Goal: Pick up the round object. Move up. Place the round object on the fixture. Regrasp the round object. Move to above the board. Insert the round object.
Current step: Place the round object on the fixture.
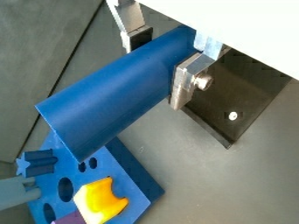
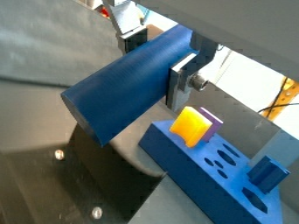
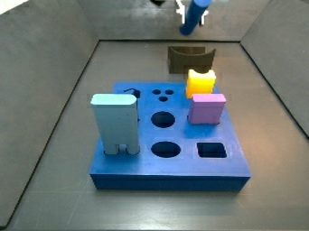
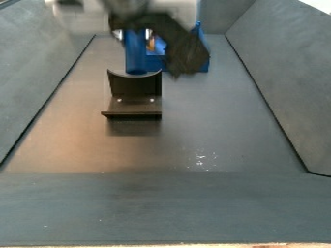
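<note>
Both wrist views: gripper [image 1: 163,54] fingers [image 1: 187,77] clamped tight across a smooth, plain medium-blue peg [image 1: 117,87], sticking out past them.

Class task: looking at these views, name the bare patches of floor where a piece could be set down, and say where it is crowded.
Free: the floor between the board and each side wall, and the open floor in front of the fixture. Crowded: around the fixture, where the end effector holds the round object above it.

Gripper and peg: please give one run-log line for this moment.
gripper: shut on peg | position: raised above fixture | board: round holes open
</note>
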You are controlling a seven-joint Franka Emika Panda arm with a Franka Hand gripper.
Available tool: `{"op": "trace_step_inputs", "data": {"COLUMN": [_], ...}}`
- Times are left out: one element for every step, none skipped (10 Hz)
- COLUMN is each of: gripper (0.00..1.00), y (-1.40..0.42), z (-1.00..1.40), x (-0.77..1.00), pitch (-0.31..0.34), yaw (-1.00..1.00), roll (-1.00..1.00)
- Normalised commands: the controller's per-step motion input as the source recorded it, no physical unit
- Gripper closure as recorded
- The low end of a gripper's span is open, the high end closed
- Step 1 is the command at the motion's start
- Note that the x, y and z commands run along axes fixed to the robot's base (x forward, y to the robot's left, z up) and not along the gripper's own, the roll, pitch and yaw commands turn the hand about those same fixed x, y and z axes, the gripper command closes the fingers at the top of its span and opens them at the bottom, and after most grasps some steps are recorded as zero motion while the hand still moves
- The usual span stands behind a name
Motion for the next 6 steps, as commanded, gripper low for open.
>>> {"op": "trace_step_inputs", "data": {"gripper": [1.00,1.00,1.00,1.00,1.00,1.00], "y": [0.14,0.14,0.14,0.13,0.10,0.08], "z": [-1.00,-1.00,-1.00,-0.87,-0.61,-0.49], "x": [0.18,0.19,0.20,0.18,0.14,0.13], "pitch": [0.119,0.084,0.019,-0.015,-0.044,-0.053], "yaw": [-0.26,-0.26,-0.24,-0.22,-0.18,-0.15], "roll": [-0.39,-0.30,-0.21,-0.19,-0.18,-0.17]}}
